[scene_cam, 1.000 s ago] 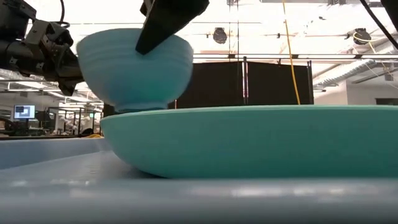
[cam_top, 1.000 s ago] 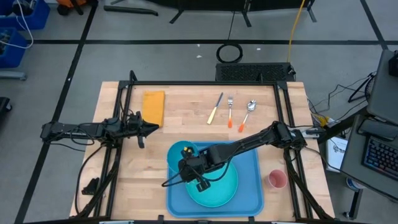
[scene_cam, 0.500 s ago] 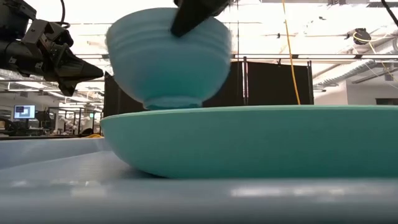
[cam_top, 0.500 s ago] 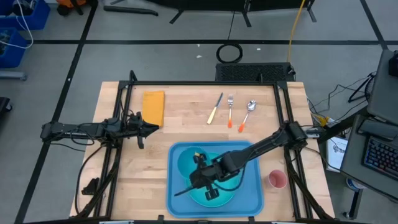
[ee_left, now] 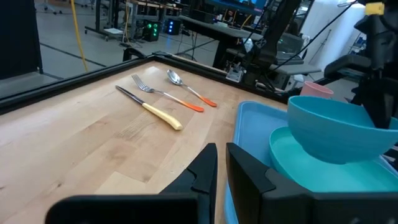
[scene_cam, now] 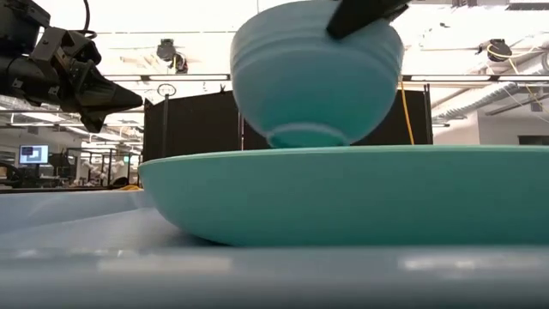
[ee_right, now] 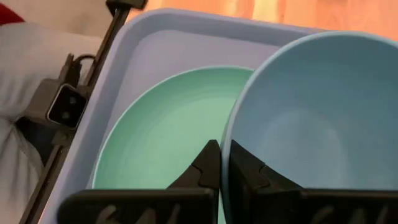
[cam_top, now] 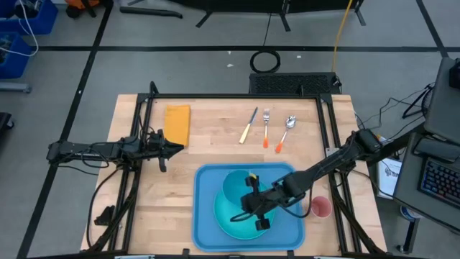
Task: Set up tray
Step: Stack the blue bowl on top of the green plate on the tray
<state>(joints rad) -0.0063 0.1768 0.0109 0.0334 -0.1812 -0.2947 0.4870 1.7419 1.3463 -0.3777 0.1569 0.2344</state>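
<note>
The large blue tray [cam_top: 205, 216] lies at the table's near edge with a turquoise plate [cam_top: 241, 223] resting flat on it. A light blue bowl [cam_top: 236, 185] hangs just above the plate's far part [scene_cam: 360, 193], with my right gripper [cam_top: 252, 188] shut on its rim. At the table's left edge, level and away from the tray, waits my left gripper [cam_top: 177, 147], its fingers [ee_left: 205, 168] together with nothing between them. My right gripper pinches the bowl's rim [ee_right: 233, 134] on the side toward the table's right, one finger inside the bowl and one outside. The fingers [scene_cam: 364, 13] slant down from the right. The bowl [scene_cam: 313, 77] hangs nearly upright, slightly tilted, clear of the plate.
Beyond the tray lie a yellow-handled knife [cam_top: 249, 126], an orange-handled fork [cam_top: 265, 129] and spoon [cam_top: 285, 132]. An orange-yellow napkin [cam_top: 177, 123] lies at the far left. A pink cup [cam_top: 320, 208] stands right of the tray.
My right gripper has carried the bowl toward the table's right, from the tray's far left corner to above the plate, rolling its wrist as it went. The bowl has stayed lifted at about the same height. The plate and tray have not moved.
</note>
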